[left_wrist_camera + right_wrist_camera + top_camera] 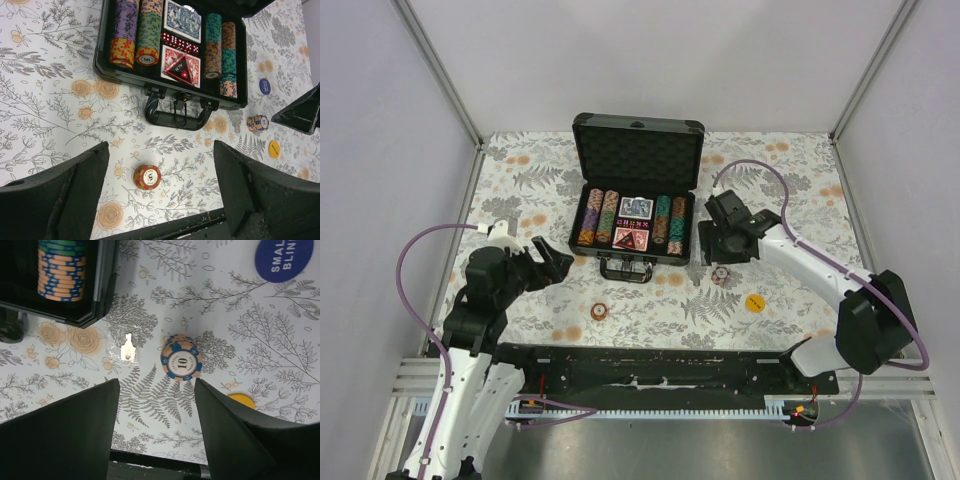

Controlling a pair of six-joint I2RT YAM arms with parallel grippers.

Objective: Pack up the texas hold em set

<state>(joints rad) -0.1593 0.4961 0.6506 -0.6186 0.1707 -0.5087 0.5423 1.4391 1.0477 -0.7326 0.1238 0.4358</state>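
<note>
Right now the left gripper hangs over the flowered bench with its jaws spread wide and nothing between them. In its wrist view a short stack of red chips lies on the bench in the gap between the two fingers, touching neither.

The right gripper is only partly open and empty. Just beyond its fingertips sits a small stack of orange-and-blue chips marked 10. A small pale key-like piece lies beside that stack. A yellow round button is near the right finger, and a blue round button reading "SMALL BLIND" lies further out.

Between the two arms, further back, the black case stands open on the bench. Its foam-lined lid is upright and its handle faces the arms. Inside, rows of striped chips fill the outer slots on both sides. In the middle a blue card deck lies at the back, with a row of red dice just in front of it. In front of the dice is a red card deck with a triangular button resting on it.
</note>
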